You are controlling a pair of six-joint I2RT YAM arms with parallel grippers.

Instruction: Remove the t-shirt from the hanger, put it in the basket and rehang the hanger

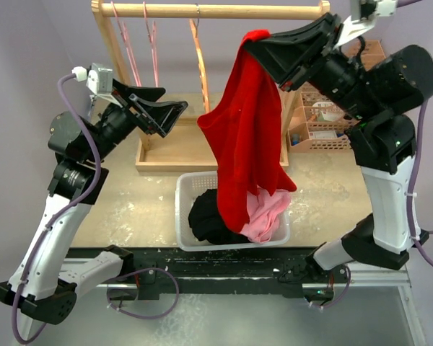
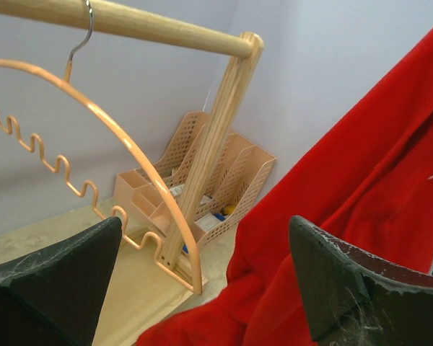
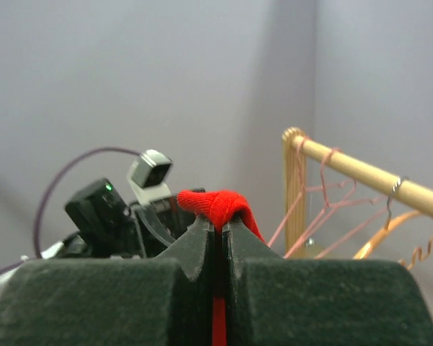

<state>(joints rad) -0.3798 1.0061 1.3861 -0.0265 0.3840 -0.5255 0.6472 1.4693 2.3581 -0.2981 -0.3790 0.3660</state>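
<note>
Top external view: the red t-shirt (image 1: 245, 137) is seen hanging from the right gripper (image 1: 254, 42), which is raised near the right end of the wooden rail (image 1: 209, 10). In the right wrist view the jaws are clamped tight on a bunched fold of red cloth. The garment drapes downward, and its lower end is trailed into the white basket (image 1: 184, 209), over a pink garment (image 1: 265, 216) and beside a black garment (image 1: 206, 216).

The orange hanger (image 1: 200, 54) is suspended from the rail just left of the shirt and appears bare. Whether the shirt's left corner is caught on the hanger's lower end cannot be settled from overhead, although in the left wrist view the two look merely beside each other.

The left gripper (image 1: 169, 115) is held wide apart and empty, level with the shirt's left edge and pointed toward it.

The removal is judged essentially done, but the shirt must still be drawn clear and lowered before release. The shirt should be drawn a little rightward, away from the hanger, before being lowered. The pinch should be kept until most of the cloth is gathered in the basket, and the left gripper kept clear of the hanger so that it is not set swinging.
</note>
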